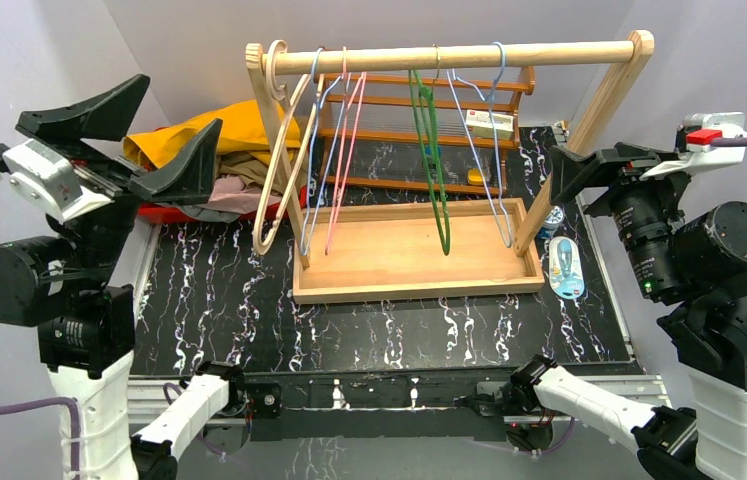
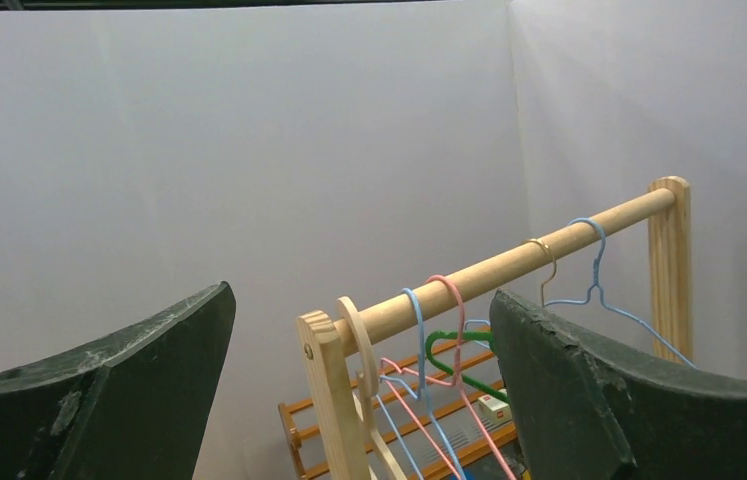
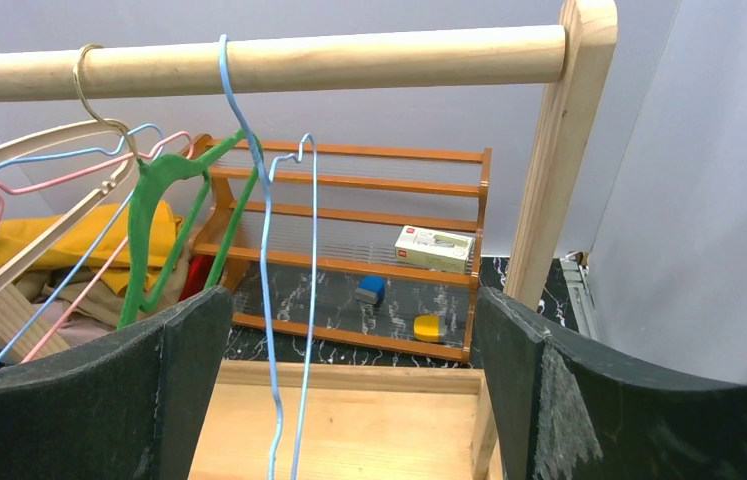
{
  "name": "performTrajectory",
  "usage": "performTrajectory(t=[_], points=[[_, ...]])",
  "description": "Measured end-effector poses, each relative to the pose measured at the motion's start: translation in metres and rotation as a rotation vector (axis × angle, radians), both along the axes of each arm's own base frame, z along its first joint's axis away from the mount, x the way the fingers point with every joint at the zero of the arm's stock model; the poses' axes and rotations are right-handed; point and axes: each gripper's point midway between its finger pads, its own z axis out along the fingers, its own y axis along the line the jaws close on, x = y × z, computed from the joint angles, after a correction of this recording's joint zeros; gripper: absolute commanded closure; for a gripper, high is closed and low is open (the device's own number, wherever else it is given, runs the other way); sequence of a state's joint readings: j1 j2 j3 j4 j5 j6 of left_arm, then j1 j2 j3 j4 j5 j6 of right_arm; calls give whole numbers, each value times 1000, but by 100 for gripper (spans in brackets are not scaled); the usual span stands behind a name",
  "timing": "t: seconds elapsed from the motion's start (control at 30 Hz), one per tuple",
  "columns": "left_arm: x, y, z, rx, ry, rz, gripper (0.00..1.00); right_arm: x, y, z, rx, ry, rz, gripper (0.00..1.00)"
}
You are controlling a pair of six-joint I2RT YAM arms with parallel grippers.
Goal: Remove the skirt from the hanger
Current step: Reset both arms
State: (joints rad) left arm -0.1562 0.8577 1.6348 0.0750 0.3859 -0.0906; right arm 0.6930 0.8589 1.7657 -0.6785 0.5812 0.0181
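Observation:
A wooden rack's rail (image 1: pixel 449 55) carries several bare hangers: a wooden hanger (image 1: pixel 284 170), a pink hanger (image 1: pixel 344 160), a green hanger (image 1: pixel 434 170) and a light blue wire hanger (image 1: pixel 479 150). None of them holds any cloth. A pile of clothes (image 1: pixel 219 140), yellow on top, lies behind the rack's left post; I cannot tell whether the skirt is in it. My left gripper (image 1: pixel 181 102) hangs open high at the left, level with the rail (image 2: pixel 509 262). My right gripper (image 1: pixel 564 165) is open by the rack's right post, facing the wire hanger (image 3: pixel 269 300).
The rack stands in a wooden tray (image 1: pixel 409 250) mid-table. Behind it is an orange slatted shelf (image 1: pixel 429 110) with a white box (image 1: pixel 489 122). A small blue-and-white packet (image 1: pixel 566 265) lies right of the tray. White walls close in at the back, left and right.

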Motion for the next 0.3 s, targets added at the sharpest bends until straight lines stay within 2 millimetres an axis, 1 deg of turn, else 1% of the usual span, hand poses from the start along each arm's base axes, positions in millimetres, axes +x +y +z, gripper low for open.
performTrajectory(t=[0.1, 0.23, 0.3], points=[[6, -1, -6, 2, 13, 4, 2, 0, 0, 0, 1, -1, 0, 2], [25, -2, -19, 8, 58, 17, 2, 0, 0, 2, 10, -12, 0, 2], [33, -4, -23, 11, 76, 20, 2, -1, 2, 0, 12, -25, 14, 2]])
